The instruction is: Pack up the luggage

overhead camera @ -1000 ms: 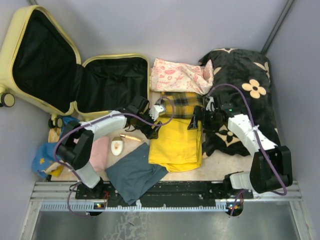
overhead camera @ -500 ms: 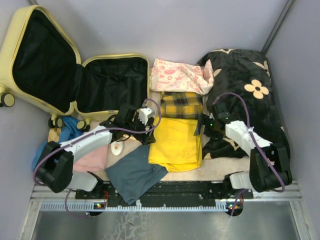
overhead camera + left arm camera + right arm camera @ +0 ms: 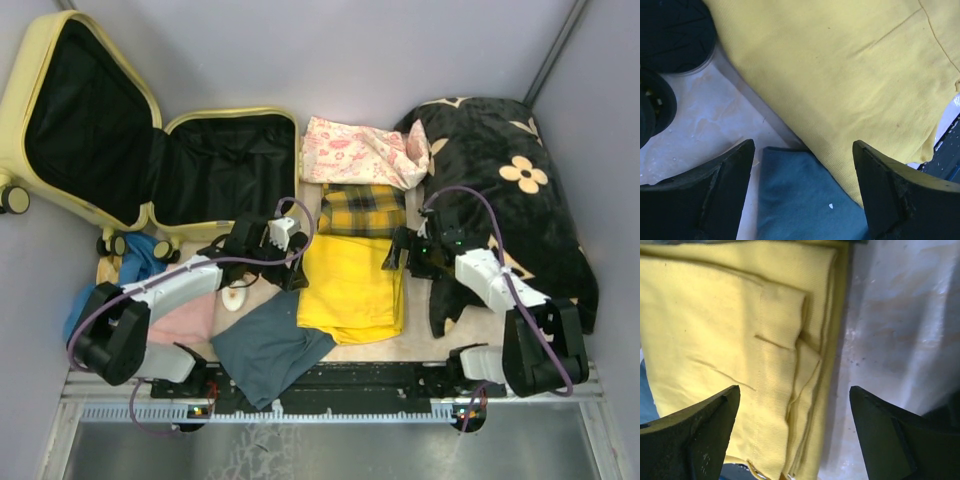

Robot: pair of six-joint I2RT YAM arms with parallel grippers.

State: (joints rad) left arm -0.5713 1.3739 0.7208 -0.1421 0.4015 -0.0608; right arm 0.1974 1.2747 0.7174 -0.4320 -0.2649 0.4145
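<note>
- Left gripper had moved off the top edge of the yellow cloth, by the plaid cloth, down to the cloth's left edge. It hung low over the seam where the yellow cloth met the teal cloth.
- Left jaws stood wide, nothing between them but cloth below; not gripping.
- Right gripper had dropped slightly along the yellow cloth's right edge. It straddled the folded hem, with bare table under its outer finger.
- Right jaws also wide, holding nothing.
- Black blanket had shifted right and slumped lower along the right arm over the last second, probably dragged by the arm.
- Judgement: both grippers flanked the yellow cloth on opposite edges, so a two-arm pick of it looked like the step in hand. No grasp made yet.
- Luggage lay open at far left, lid back. Both halves showed only black lining, nothing packed, near corner close to the yellow cloth.
- So the task looked barely started.
- Writing: no brand, label or text readable in any view. Only flower motifs on the blanket.
</note>
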